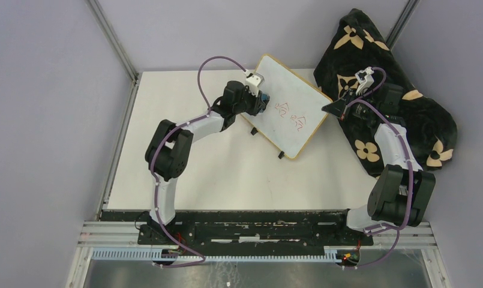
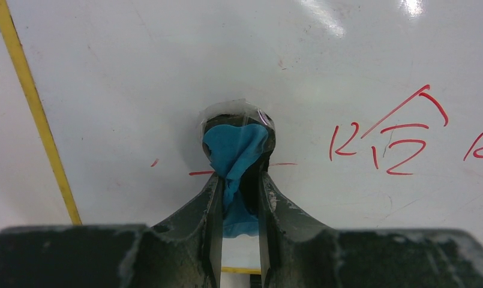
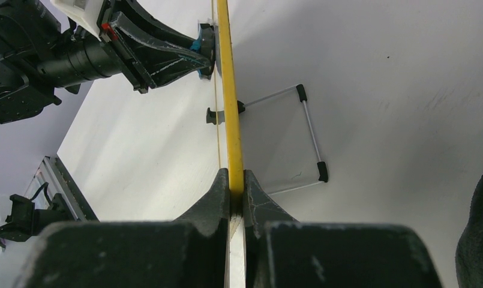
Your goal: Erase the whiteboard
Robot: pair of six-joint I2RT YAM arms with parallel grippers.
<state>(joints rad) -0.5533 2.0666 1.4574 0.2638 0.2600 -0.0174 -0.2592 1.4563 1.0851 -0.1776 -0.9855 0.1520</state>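
Left jaws clamped tight on the blue eraser (image 2: 234, 155), squeezing it so it bunches up between the fingers, and its tip is pressed right against the face of the whiteboard (image 1: 290, 108). Right jaws closed too, pinching the board's yellow frame edge (image 3: 230, 90) at its right-hand corner, fingers on either side of the rim. The whiteboard sits at the far middle of the counter (image 1: 227, 174), turned on the diagonal, one corner pointing to the back wall, small black feet showing along its near-left edge; whether it lies flat or is propped I cannot tell. Red marks (image 1: 291, 114) sit in the middle of the board, and from the left wrist they read as handwritten strokes just to the right of the eraser, with faint thin red dashes on either side of it. The left arm (image 1: 185, 135) reaches in from the board's left side, the right arm (image 1: 395, 150) comes in from the right, over a black blanket (image 1: 401, 78) with tan flower patterns heaped at the far right, touching the board's right corner.
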